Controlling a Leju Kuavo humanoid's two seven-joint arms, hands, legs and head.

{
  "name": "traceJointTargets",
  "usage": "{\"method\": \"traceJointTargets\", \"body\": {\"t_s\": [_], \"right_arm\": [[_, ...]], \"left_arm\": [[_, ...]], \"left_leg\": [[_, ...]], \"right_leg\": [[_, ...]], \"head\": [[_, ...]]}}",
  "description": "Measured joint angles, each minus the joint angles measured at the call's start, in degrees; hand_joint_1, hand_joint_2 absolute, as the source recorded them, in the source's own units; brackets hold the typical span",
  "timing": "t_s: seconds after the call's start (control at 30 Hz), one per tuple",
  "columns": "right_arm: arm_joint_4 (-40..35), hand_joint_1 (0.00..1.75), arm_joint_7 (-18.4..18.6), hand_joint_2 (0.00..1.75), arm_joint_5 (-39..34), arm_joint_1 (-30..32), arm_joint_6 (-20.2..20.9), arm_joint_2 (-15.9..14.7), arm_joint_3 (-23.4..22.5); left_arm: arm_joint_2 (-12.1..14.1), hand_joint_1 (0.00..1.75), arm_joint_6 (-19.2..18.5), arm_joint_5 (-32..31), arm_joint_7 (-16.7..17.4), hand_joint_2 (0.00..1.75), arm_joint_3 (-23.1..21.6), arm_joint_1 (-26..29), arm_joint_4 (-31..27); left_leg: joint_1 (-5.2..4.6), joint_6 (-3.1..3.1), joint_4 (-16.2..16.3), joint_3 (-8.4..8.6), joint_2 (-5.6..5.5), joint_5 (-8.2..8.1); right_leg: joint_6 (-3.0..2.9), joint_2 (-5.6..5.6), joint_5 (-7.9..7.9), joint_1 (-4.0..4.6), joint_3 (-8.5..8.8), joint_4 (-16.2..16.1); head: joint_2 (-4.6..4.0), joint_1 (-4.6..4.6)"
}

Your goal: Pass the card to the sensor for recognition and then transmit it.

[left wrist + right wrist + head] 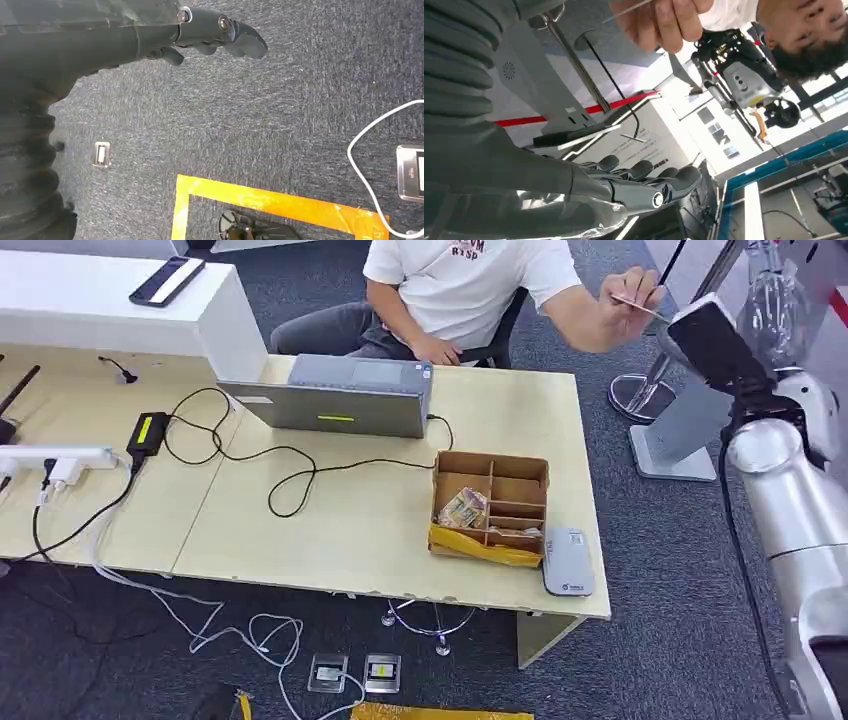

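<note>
A seated person in a white shirt holds a thin card [640, 308] in a raised hand [625, 295] just off the table's far right corner. My right hand [712, 345] is lifted next to that card, a little to its right, and holds nothing. In the right wrist view its fingers [644, 175] lie stretched out and bare, with the person's hand [664, 20] and the card's edge [624, 11] beyond them. The grey-white sensor [568, 562] lies at the table's front right corner. My left hand [210, 35] hangs over the carpet, fingers loosely extended, holding nothing.
A cardboard box [490, 502] with compartments sits beside the sensor. A grey laptop [335, 400] stands at the back of the table, with black cables and a power strip [60, 458] to the left. A white stand [680, 430] rises right of the table. Yellow tape [280, 202] marks the floor.
</note>
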Motion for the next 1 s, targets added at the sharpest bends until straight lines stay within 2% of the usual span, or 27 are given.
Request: {"method": "traceJointTargets", "body": {"t_s": [0.17,0.37,0.4,0.43,0.47,0.5,1.0], "right_arm": [[-1.0,0.0,0.1,1.75,3.7,1.2,0.6,0.7,2.1],[-1.2,0.0,0.5,1.75,4.6,1.5,1.5,1.2,3.7],[-1.2,0.16,0.6,1.75,4.8,1.5,1.6,1.3,3.9],[-1.2,0.16,0.6,1.75,4.9,1.5,1.9,1.3,4.1],[-1.2,1.62,0.6,1.75,5.1,1.5,2.1,1.3,4.3],[-1.2,1.75,0.6,1.75,5.1,1.5,2.3,1.4,4.5],[-1.5,1.75,0.7,1.75,5.5,1.5,4.8,1.5,6.1]], "left_arm": [[0.1,0.0,0.1,0.0,0.1,1.75,-0.4,0.0,0.0],[0.1,0.0,0.0,0.0,0.1,1.75,-0.7,0.1,0.0],[0.1,0.0,0.0,0.0,0.1,1.75,-0.7,0.1,0.0],[0.1,0.0,0.0,0.0,0.1,1.75,-0.8,0.1,0.0],[0.1,0.0,0.0,0.0,0.1,1.75,-0.8,0.1,0.0],[0.1,0.0,-0.1,0.0,0.1,1.75,-0.8,0.1,0.0],[0.1,0.0,-0.3,0.1,0.1,1.75,-0.9,0.1,0.0]], "left_leg": [[0.0,0.0,0.0,0.0,-0.01,0.0],[0.0,0.0,0.0,0.01,0.01,0.0],[0.0,0.0,0.0,0.01,0.01,0.0],[0.0,0.0,0.0,0.01,0.01,0.0],[0.0,0.0,0.0,0.01,0.01,0.0],[0.0,0.0,0.0,0.0,0.01,0.0],[0.0,0.0,0.0,0.01,0.01,0.0]], "right_leg": [[0.0,-0.02,0.0,0.0,-0.01,0.0],[0.0,0.01,0.0,0.0,-0.01,0.0],[0.0,0.01,0.0,0.0,-0.01,0.0],[0.0,0.01,0.0,0.0,-0.01,0.0],[0.0,0.01,0.0,0.0,-0.01,0.0],[0.0,0.01,0.0,0.0,-0.01,0.0],[0.0,0.02,0.0,0.0,-0.01,0.0]], "head": [[0.02,-0.02],[0.0,-0.02],[0.02,0.0],[0.02,-0.02],[0.0,0.0],[0.0,0.0],[0.0,0.0]]}}
